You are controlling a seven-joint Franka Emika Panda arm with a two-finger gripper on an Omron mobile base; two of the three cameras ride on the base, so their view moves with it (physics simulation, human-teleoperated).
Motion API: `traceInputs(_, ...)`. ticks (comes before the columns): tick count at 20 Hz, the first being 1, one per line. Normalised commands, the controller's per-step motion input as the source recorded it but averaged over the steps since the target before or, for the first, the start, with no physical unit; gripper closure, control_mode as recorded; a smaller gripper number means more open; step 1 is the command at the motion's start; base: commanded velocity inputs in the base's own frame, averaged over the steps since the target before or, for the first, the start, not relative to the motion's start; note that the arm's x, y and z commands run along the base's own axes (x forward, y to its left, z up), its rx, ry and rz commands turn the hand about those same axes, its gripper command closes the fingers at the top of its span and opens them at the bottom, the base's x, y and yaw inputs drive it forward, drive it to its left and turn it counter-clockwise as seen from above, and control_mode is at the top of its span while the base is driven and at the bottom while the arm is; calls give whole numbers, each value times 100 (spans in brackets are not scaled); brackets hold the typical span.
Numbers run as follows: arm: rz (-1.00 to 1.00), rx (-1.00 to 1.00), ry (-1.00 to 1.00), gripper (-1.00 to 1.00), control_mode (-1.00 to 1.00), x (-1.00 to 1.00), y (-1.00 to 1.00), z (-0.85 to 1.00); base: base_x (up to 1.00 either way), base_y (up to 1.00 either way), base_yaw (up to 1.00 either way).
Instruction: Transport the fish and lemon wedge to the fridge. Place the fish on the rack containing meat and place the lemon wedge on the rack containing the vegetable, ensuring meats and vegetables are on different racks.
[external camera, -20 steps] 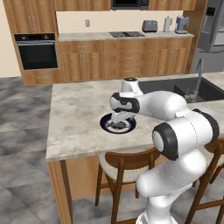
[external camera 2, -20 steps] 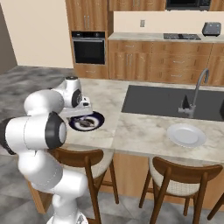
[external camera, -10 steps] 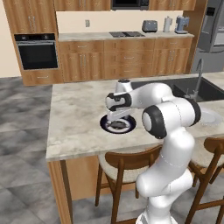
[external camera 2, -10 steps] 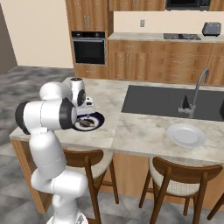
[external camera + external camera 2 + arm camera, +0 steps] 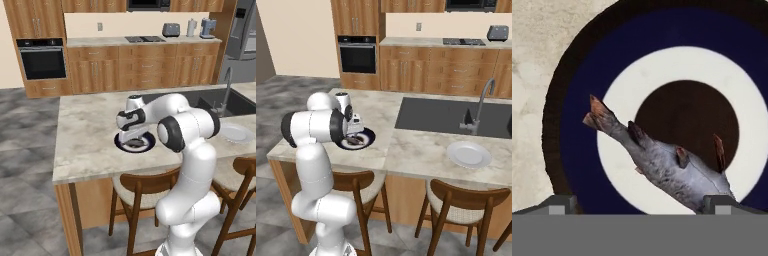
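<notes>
While the pincer (image 5: 134, 141) hangs just above the plate (image 5: 120, 145) on the island counter (image 5: 90, 135), its jaws stand apart with nothing between them. Seen from the hand, the two fingertips (image 5: 559, 204) sit wide at the bottom edge, and the fish (image 5: 662, 162) lies right under them on the plate (image 5: 577, 100), tail up and to the left, body running down toward the right tip. That close view alone gives the fish's grey skin and reddish fins. From the right base camera the fish (image 5: 357, 141) is a small dark shape just beside the pincer (image 5: 354, 131), and a white plate (image 5: 469, 154) lies well off by the sink (image 5: 451, 117). Only the left base camera catches the fridge (image 5: 243, 45), far beyond the pincer.
</notes>
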Motion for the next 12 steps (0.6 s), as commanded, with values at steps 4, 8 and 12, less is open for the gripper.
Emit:
traceInputs(4,11,-1,0,-100,-100,13,0,-31,0,0,0)
traceInputs(8,14,0,0,-100,-100,34,0,-9,0,0,0)
traceInputs(12,11,0,0,-100,-100,25,0,-2,0,0,0)
